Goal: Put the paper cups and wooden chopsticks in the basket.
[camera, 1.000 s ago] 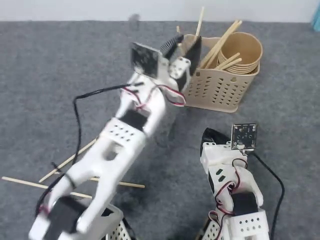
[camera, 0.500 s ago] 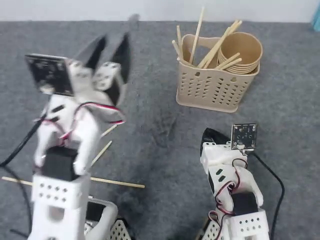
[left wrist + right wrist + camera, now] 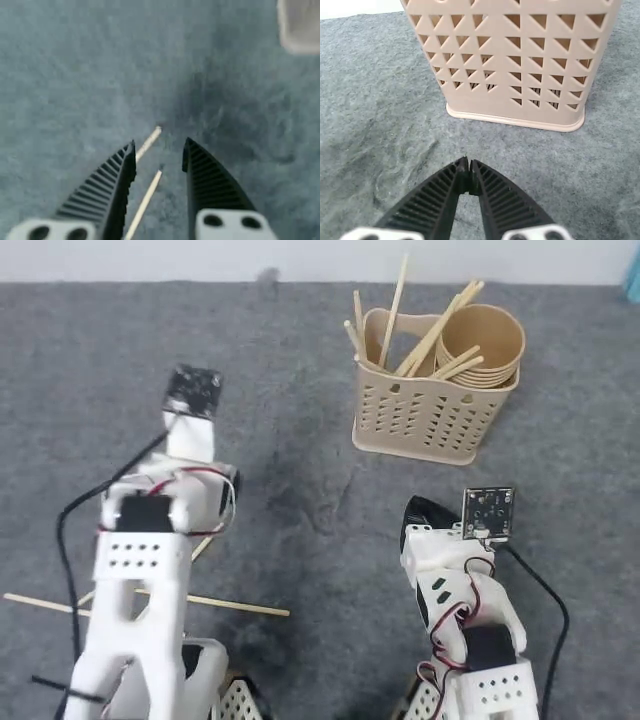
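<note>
The left pincer [image 3: 159, 144] hung open directly over two loose chopsticks [image 3: 145, 202] on the carpet [image 3: 75, 75], their long axes running between its jaws toward the wrist, nearer it than the closed right pincer [image 3: 468, 172].

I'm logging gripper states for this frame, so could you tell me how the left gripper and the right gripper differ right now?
The left gripper has its jaws open; the right gripper has them shut, tips together. The left gripper hangs over loose chopsticks lying on the carpet, which show between its jaws; the right gripper points at the foot of the basket, with bare carpet between. Both have black ribbed jaws and grip nothing.
</note>
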